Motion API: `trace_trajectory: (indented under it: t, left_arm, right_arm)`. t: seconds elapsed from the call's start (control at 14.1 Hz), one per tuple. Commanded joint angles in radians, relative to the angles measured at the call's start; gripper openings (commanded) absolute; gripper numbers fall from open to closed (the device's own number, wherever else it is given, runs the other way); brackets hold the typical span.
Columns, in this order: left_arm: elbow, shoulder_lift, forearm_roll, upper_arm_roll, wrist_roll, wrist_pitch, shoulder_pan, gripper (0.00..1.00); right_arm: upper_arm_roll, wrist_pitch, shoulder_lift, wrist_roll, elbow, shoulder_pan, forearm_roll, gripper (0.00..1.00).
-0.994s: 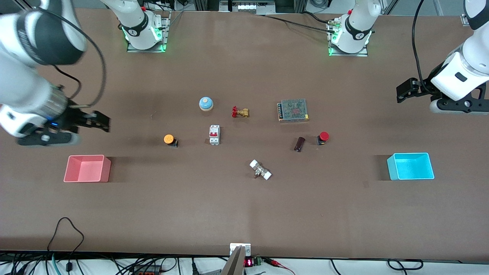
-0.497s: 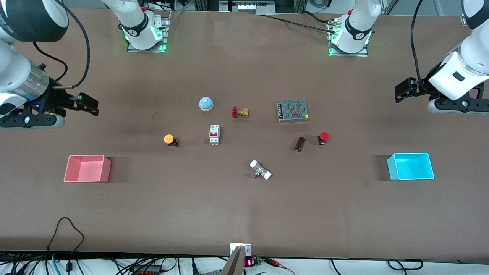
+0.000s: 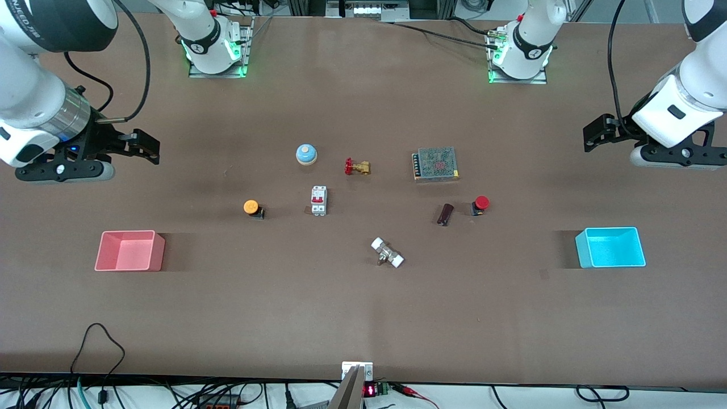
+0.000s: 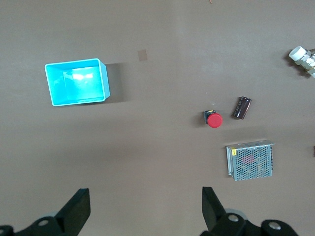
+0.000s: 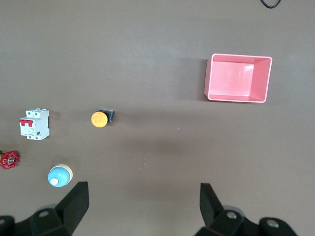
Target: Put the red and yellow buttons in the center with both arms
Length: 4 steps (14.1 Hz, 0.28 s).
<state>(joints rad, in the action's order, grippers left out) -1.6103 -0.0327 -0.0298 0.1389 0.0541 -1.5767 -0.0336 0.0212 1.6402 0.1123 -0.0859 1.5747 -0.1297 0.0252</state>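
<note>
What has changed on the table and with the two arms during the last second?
The right claw rose and swung away from the pink tray, toward its base. The left claw stayed still, open above bare table. Nothing was grasped or released. The yellow button, red button and other parts stayed put.

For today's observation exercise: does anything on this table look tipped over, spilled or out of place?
Nothing stands out. The red button and yellow button sit apart, untouched, among other parts. Both trays look empty. The left end effector and right end effector hover open.
</note>
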Motion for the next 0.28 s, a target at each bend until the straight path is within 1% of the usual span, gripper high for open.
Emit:
trace_trajectory:
  t: [0.0, 0.14, 0.21]
  left_arm:
    - [0.029, -0.009, 0.013, -0.002, -0.017, 0.020, 0.001, 1.00]
    - [0.029, -0.009, 0.013, 0.004, -0.016, 0.020, 0.003, 1.00]
    - [0.029, -0.009, 0.013, 0.019, -0.016, 0.020, 0.003, 1.00]
  right_arm:
    - [-0.017, -0.005, -0.022, -0.009, 0.019, -0.013, -0.013, 1.00]
    - [-0.015, -0.005, -0.022, -0.006, 0.019, -0.010, -0.013, 1.00]
    - [-0.015, -0.005, -0.022, -0.003, 0.019, -0.008, -0.011, 1.00]
